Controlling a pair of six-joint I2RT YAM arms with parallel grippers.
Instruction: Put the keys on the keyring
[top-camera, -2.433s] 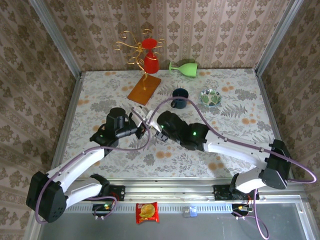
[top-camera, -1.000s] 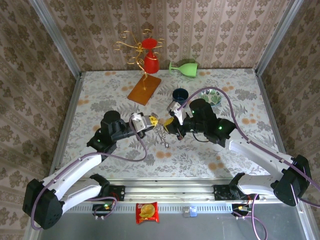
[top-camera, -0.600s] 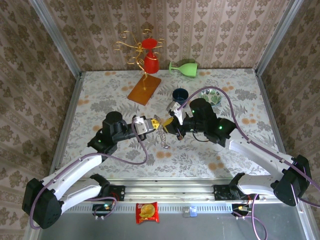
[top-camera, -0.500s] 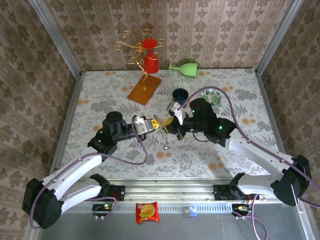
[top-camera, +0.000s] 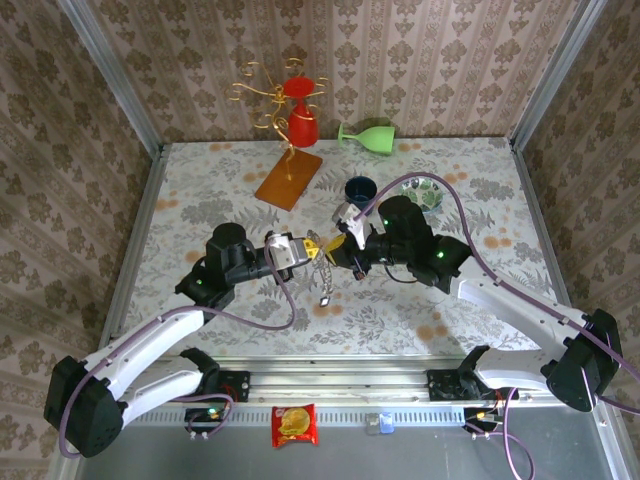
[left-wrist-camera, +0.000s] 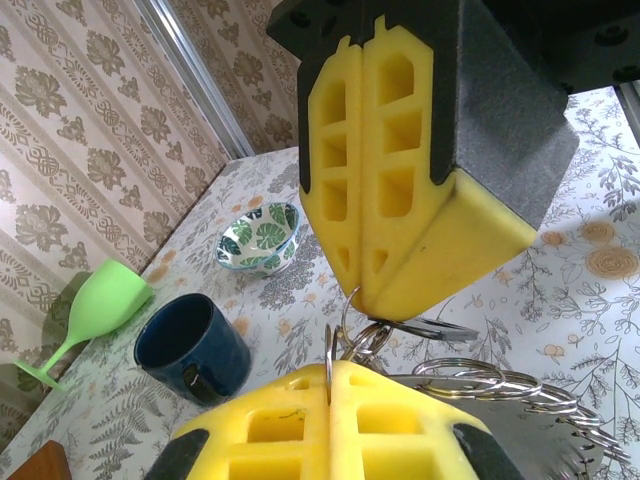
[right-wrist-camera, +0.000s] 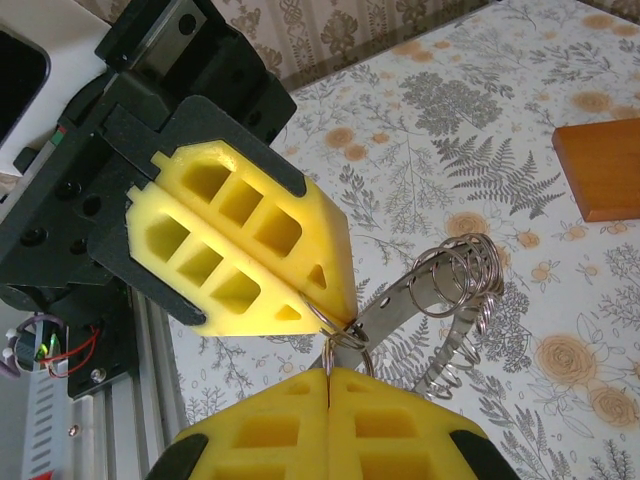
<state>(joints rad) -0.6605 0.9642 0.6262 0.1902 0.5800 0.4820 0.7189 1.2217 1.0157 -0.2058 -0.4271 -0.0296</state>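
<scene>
Floral surface (top-camera: 200, 190) beneath. Left tool (top-camera: 311, 245), right tool (top-camera: 336, 244): shut, tip to tip, each pinching a wire loop (left-wrist-camera: 365, 340). Keyring (right-wrist-camera: 395, 302) hanging between, keys (top-camera: 325, 285) dangling straight down, equidistant.

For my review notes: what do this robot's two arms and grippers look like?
Both match. The left arm and right arm have white link shells and black joint housings, each trailed by a looping purple cable. The left gripper and right gripper are black-bodied, with wedge-shaped yellow fingers moulded with rectangular pockets.
</scene>
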